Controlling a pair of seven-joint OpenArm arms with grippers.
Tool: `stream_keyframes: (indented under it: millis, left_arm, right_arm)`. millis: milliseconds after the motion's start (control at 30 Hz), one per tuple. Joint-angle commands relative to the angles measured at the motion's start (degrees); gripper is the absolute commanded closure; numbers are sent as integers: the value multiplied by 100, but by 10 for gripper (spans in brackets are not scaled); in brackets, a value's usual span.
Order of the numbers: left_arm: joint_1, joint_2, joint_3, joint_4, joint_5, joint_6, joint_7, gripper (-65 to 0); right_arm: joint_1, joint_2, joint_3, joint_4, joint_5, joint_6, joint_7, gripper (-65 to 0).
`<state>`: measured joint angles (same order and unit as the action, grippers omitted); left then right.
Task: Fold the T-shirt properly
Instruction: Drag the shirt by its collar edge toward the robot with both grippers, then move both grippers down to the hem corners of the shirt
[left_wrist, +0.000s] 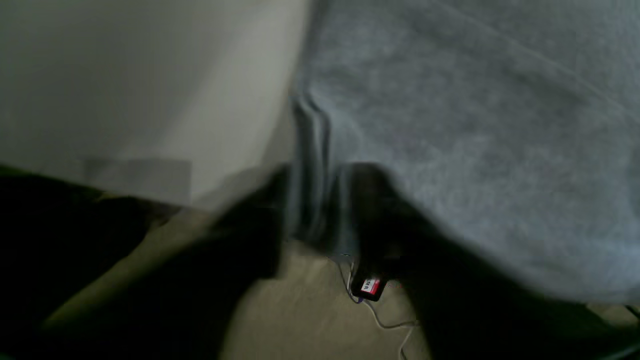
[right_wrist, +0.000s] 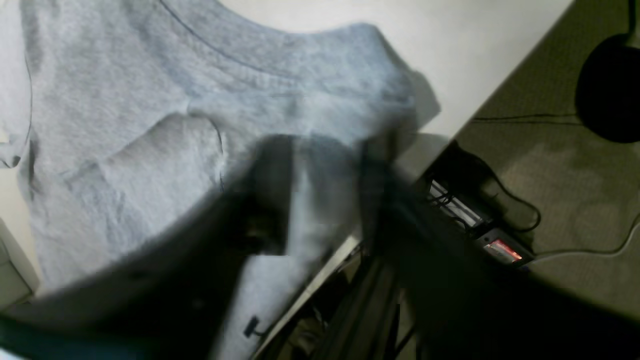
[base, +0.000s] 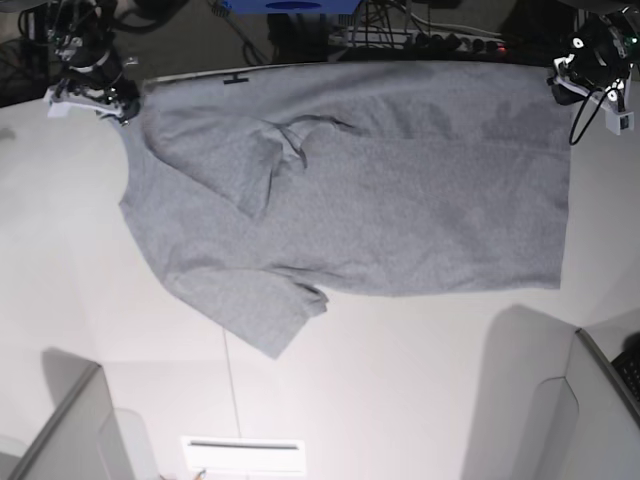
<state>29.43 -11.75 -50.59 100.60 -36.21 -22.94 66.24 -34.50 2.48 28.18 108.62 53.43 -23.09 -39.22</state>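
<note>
The heather-grey T-shirt (base: 400, 190) lies spread on the white table (base: 400, 380), plain side up, with its neck end to the left and its hem to the right. One sleeve (base: 265, 310) sticks out toward the front, and the other sleeve (base: 260, 160) is folded onto the body. My left gripper (base: 565, 85) is at the far hem corner. In the left wrist view its blurred fingers stand apart with a fold of the T-shirt (left_wrist: 475, 125) between them, at the left gripper (left_wrist: 312, 215). My right gripper (base: 120, 100) is at the far shoulder corner. Its jaws are apart above the T-shirt (right_wrist: 150, 100) at the right gripper (right_wrist: 325, 190).
The shirt's far edge runs along the table's far edge, where cables and a power strip (base: 420, 35) lie beyond. Grey partitions stand at the front left (base: 70, 430) and front right (base: 590, 400). A white sheet (base: 243, 455) lies at the front edge.
</note>
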Motion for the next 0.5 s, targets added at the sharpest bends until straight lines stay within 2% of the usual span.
stream_keyframes:
  millis: [0,33,67,133,233,367,467]
  left_arm:
    - [24,-96,-115,81,-59,-31,-70,-360]
    - [24,-78,-220,81,-59,-31,-70,-415]
    - [15,-78,-335,90,-67,-31,-70,-453]
    - [-11,-87,-625,90,-76,-31,-70,-505]
    - [-38,-104,-1047,143,-76,-31,-70,-512]
    - [-161,-201,-1407,512,-85,-31,-70,-512]
    - [-477,-175,-1390,732,-85,-31,-70,-510]
  right_arm:
    - [-36,20,52,114,7,45,67,-357]
    - [-44,20,52,114,-2,45,76,-405]
    - [-53,20,61,114,-2,45,85,-420]
    - [-80,20,113,149,-2,45,111,-402]
    - [-97,2,412,334,-11,45,146,-368]
    - [17,38,650,589,-2,72,164,-365]
    - [395,46,641,571,-11,476,120,-363]
